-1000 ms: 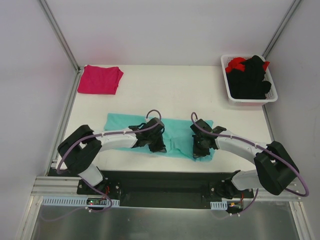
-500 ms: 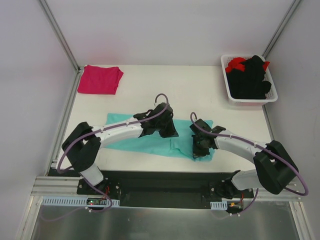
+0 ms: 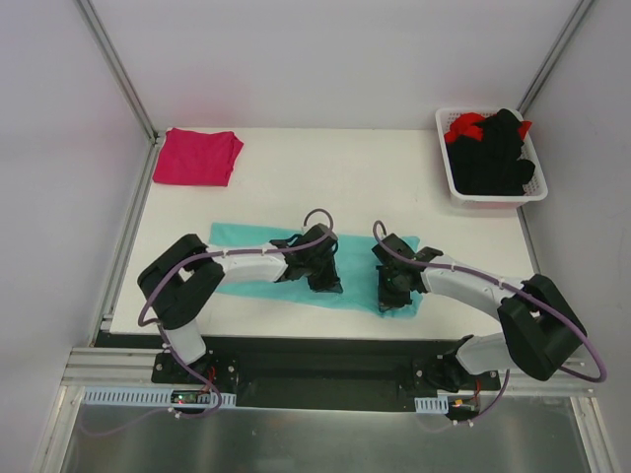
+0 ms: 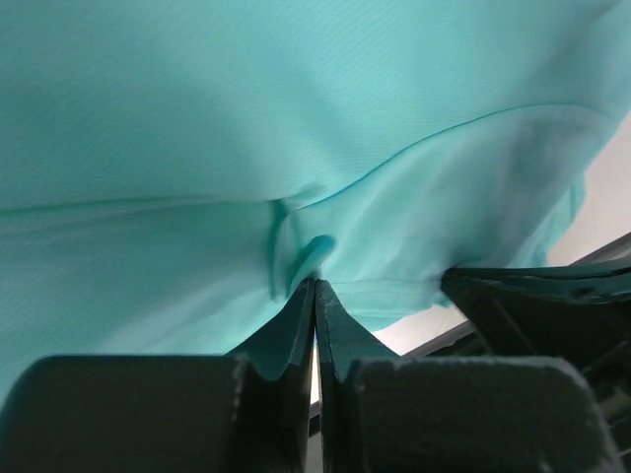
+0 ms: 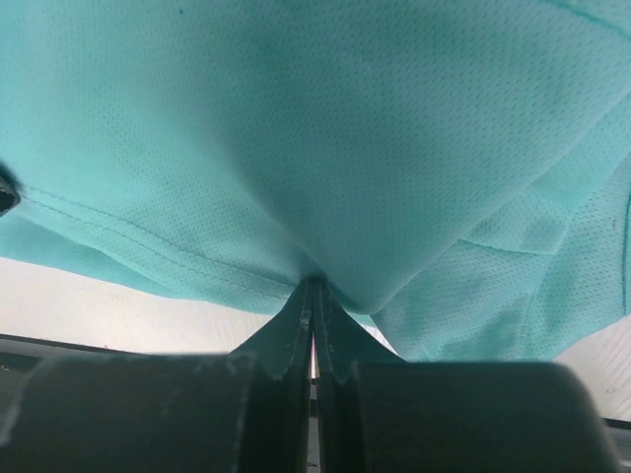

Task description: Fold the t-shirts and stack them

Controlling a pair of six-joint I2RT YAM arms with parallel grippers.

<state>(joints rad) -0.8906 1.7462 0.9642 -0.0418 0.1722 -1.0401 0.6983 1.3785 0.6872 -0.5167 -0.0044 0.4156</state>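
A teal t-shirt [image 3: 357, 271] lies spread across the near middle of the table, partly under both arms. My left gripper [image 3: 323, 281] is shut on a pinch of its cloth [image 4: 314, 258] near the shirt's middle front. To the right of it, my right gripper [image 3: 389, 296] is shut on the same teal shirt [image 5: 325, 177], close to its near right edge. A folded magenta-pink t-shirt [image 3: 197, 156] rests at the far left corner.
A white basket [image 3: 455, 191] at the far right holds black [image 3: 493, 158] and red [image 3: 465, 124] garments. The table's near edge [image 3: 296, 333] runs just below both grippers, and frame posts stand at the back corners.
The left gripper carried its pinch of teal cloth away from me and to the right, then came back down toward the near edge. The right gripper barely moved.
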